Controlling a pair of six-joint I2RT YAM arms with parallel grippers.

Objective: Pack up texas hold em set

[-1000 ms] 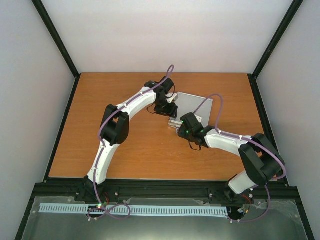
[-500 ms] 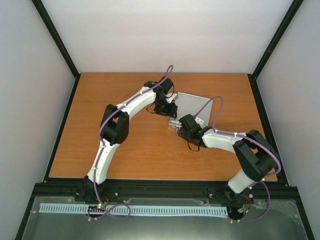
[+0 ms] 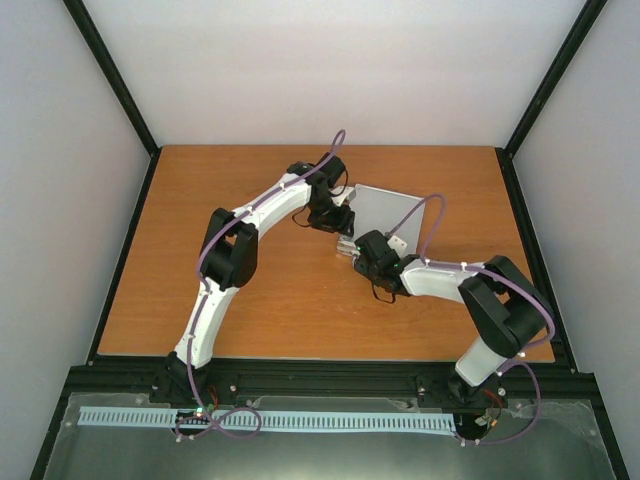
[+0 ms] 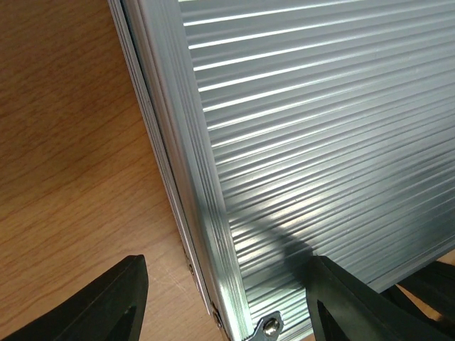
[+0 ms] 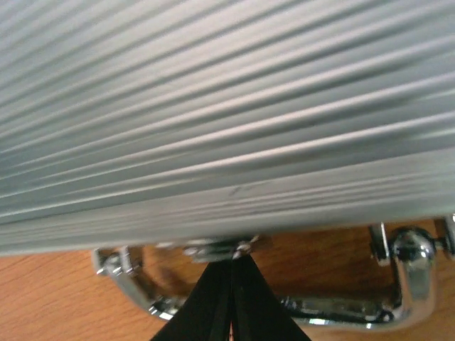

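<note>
Case [image 4: 320, 142] edge inside spread left gripper [image 4: 226, 307].

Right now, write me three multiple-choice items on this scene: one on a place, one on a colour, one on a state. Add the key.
1. Where on the table does the aluminium case lie?
A. right of centre, toward the far side
B. in the near-left corner
C. hanging over the near edge

2. What colour is the handle of the case?
A. red
B. shiny chrome
C. blue

3. How do the fingers of the right end effector stand?
A. spread wide
B. pressed together
C. clamped on a card box

Key: 1 A, the top view shows it right of centre on the far half. 2 B, the right wrist view shows bright metal. 3 B, no gap shows between the black fingers.
</note>
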